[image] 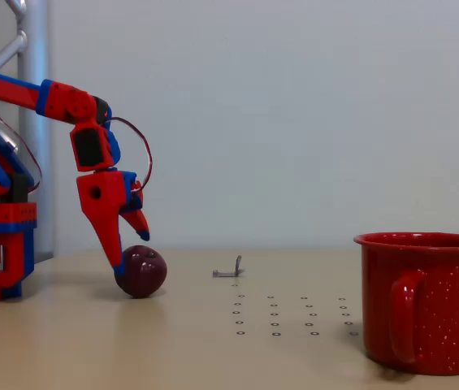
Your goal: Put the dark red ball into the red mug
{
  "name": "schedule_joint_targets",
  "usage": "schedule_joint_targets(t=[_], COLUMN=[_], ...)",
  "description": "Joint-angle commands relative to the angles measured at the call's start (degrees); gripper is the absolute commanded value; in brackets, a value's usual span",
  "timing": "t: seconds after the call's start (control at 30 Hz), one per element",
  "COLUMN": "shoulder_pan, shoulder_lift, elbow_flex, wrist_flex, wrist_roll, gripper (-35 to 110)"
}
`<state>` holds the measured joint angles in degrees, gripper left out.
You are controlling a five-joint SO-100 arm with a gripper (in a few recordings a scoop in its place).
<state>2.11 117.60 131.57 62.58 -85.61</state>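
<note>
- Because I have to grasp the ball (141, 270) first, my gripper (132, 251) points down with its fingers spread, straddling the ball's top left.
- Ball rests on the table (213, 349) just beneath my fingertips, ungrasped.
- Mug (424, 301) stands upright well off to my right, mouth up to receive.

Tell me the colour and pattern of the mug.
Bright red with fine white speckles; the red mug shows best in the fixed view, at lower right.

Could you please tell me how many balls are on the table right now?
1: a small glossy dark maroon ball on the table at the left of the fixed view, at the red-and-blue gripper tips. Another could be hidden inside the red speckled enamel mug.
</note>
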Motion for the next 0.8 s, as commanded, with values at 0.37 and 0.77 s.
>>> schedule_joint_targets(t=[0.37,0.77], shoulder_pan=[-2.46,-1.67], shoulder_lift=[-4.92,-11.60], elbow_flex=[-2.11,-8.61], wrist_flex=[-5.80,-5.80], wrist_roll=[2.81,3.43], gripper=[50,43])
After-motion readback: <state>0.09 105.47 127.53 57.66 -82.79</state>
